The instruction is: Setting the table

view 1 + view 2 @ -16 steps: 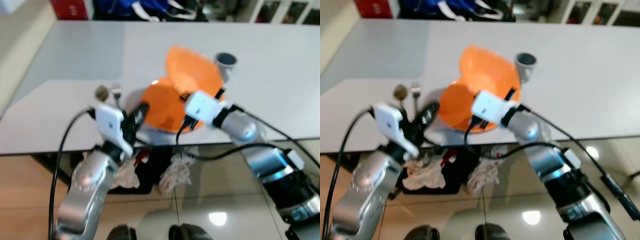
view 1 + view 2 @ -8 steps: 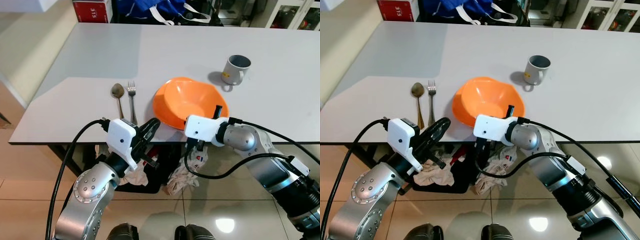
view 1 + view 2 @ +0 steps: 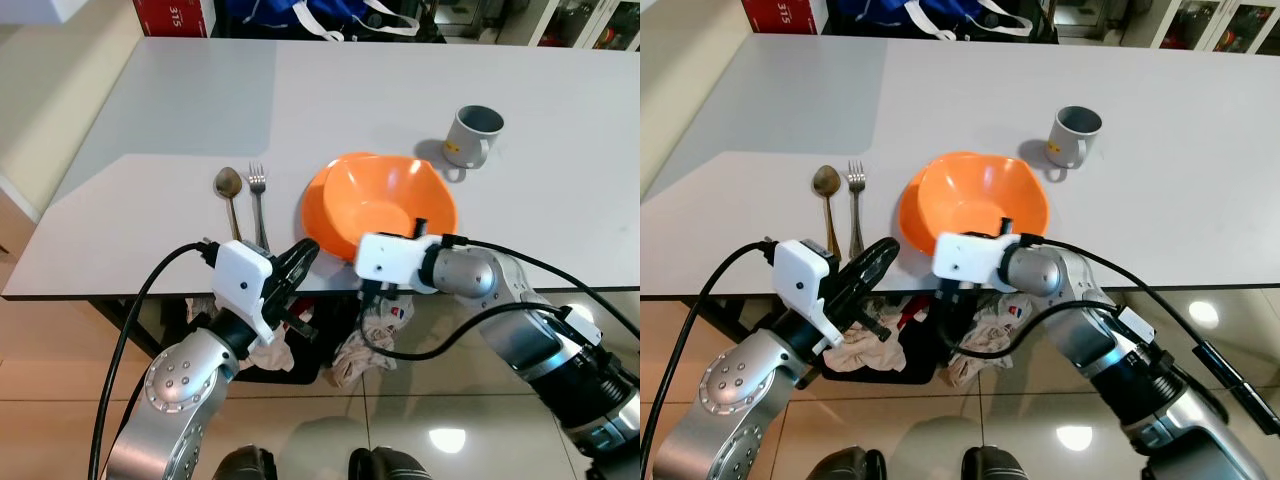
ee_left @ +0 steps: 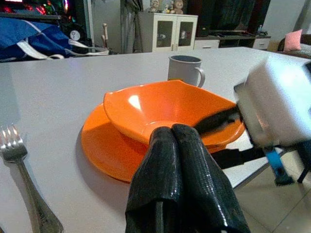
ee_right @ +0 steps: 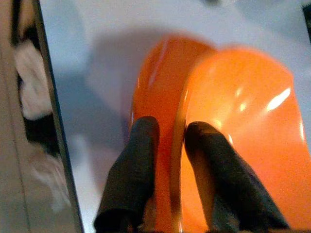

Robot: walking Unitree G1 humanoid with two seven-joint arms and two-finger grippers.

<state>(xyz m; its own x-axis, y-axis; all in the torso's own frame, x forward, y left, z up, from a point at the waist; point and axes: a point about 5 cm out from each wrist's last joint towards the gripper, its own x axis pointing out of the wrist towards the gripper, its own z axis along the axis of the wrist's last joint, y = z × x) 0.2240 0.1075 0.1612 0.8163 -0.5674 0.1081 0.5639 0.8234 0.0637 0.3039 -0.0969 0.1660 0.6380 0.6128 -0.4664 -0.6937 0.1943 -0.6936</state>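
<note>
Bowl (image 3: 385,200) now lowered onto plate (image 4: 104,145), right gripper (image 5: 167,145) astride rim.

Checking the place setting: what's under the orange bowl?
An orange plate lies under the orange bowl; its rim shows, its middle is covered. The right tool straddles the bowl's edge.

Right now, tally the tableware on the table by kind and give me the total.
Bowl: 1
Plate: 1
Mug: 1
Spoon: 1
Fork: 1
Total: 5
</note>
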